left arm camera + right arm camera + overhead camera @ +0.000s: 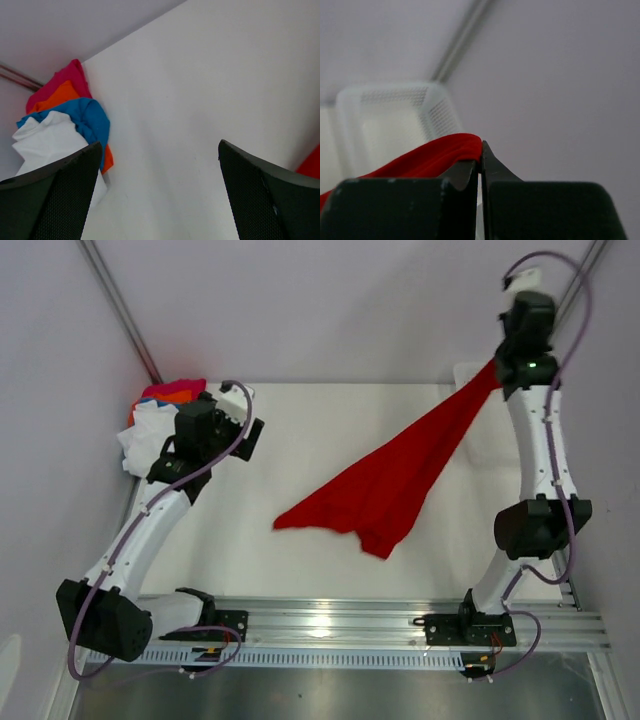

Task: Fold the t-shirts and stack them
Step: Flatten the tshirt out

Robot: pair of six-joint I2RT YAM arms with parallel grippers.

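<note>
The large red t-shirt hangs stretched from my right gripper, which is raised high at the back right and shut on its edge; its lower end drapes on the table centre. In the right wrist view the red cloth is pinched between the closed fingers of that gripper. A pile of white, blue, orange and pink t-shirts lies at the back left corner, also seen in the left wrist view. My left gripper is open and empty beside that pile, its fingers wide apart over bare table.
A white plastic mesh basket stands at the back right under the raised right arm, also in the top view. A metal rail runs along the table's near edge. Walls close in on the left and right.
</note>
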